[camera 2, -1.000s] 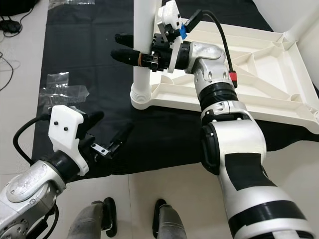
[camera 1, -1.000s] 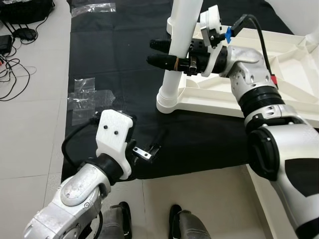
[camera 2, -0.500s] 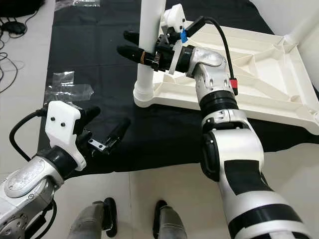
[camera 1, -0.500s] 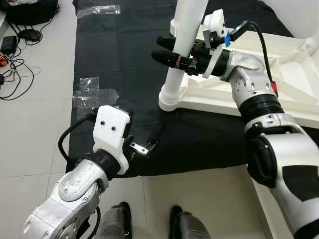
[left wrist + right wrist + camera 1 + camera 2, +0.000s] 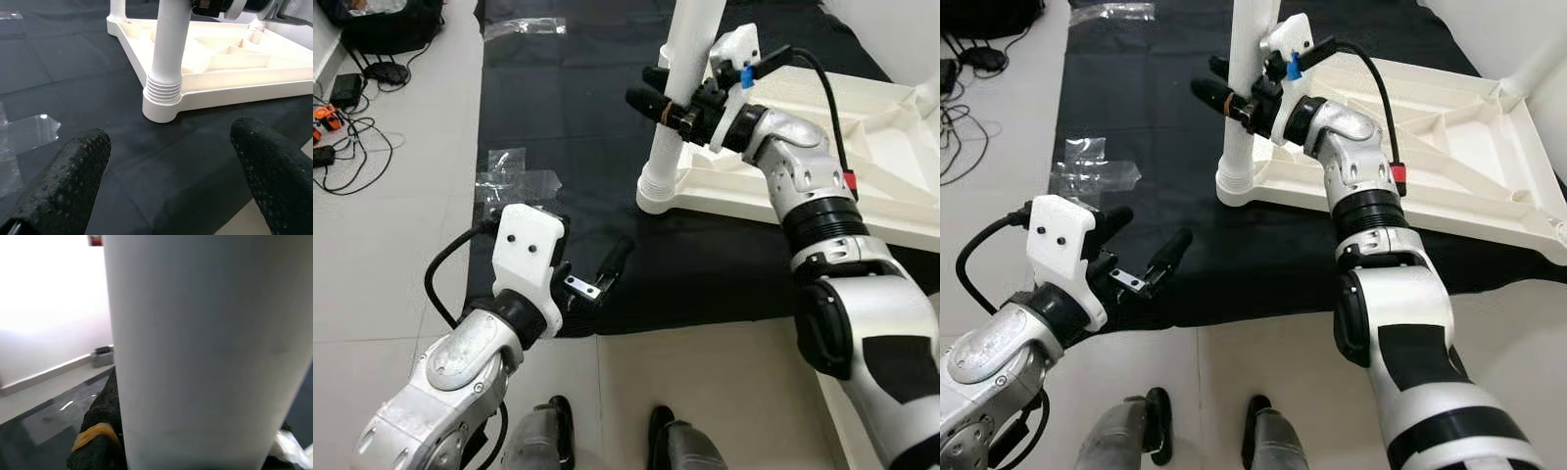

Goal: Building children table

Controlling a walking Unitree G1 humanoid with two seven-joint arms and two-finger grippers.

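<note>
The white children's table top (image 5: pixel 891 127) lies upside down on a black mat. A white table leg (image 5: pixel 680 88) stands upright in its near left corner socket, with a ribbed collar (image 5: pixel 164 95) at the base. My right gripper (image 5: pixel 656 90) is shut on this leg about halfway up, one black finger (image 5: pixel 100 431) pressed along its side. My left gripper (image 5: pixel 592 272) hangs open and holds nothing, low over the mat's front edge, short of the leg; its fingers (image 5: pixel 68 171) frame the leg's base in the left wrist view.
The black mat (image 5: pixel 558 117) covers a work table above the tile floor. Crumpled clear plastic (image 5: pixel 514 181) lies on its left edge. Cables and a black bag (image 5: pixel 352 88) sit at the far left. Another white leg (image 5: pixel 1538 59) rises at the table top's far right corner. A person's feet (image 5: pixel 607 441) stand just before the mat.
The camera has shifted, so the scene sits further right. My left gripper has edged toward the leg. The right gripper stays clamped on the leg.
</note>
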